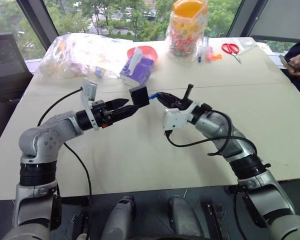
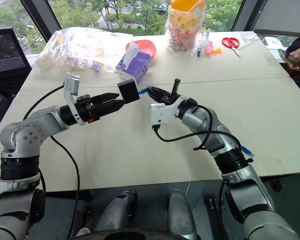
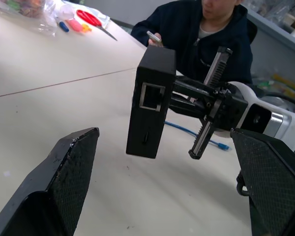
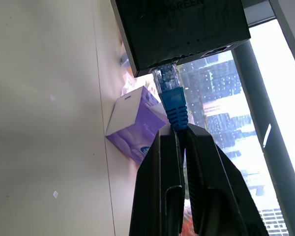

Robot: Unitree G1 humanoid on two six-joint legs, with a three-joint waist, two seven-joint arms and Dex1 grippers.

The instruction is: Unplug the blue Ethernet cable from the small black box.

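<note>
Two robot arms are meeting in the air above the middle of a pale table (image 1: 140,165), well in from its near edge. The right gripper (image 4: 179,135) is reaching in from the right, its two black fingers pressed together and pinching the blue boot of the blue Ethernet cable (image 4: 176,105) just behind its clear plug. The plug is sitting in a port on the edge of the small black box (image 1: 139,96), so the cable is still plugged in. The box is hanging in the air on the end of that plug, clear of the tabletop, with nothing else gripping it. A further stretch of blue cable is lying on the table below the right arm.

The left gripper (image 1: 131,108) is reaching in from the left with its fingers (image 3: 71,167) spread wide. Its tips are sitting just beside the box, on the side away from the plug. In the left wrist view the box is showing between the two spread fingers without touching either, with an empty square port facing the camera.

Toward the far edge of the table, a purple tissue box (image 1: 137,70) is standing behind the black box. A jar of colourful sweets (image 1: 188,27) and red scissors (image 1: 231,49) are lying farther right. A person's hand (image 1: 296,62) is holding a phone at the far right edge.
</note>
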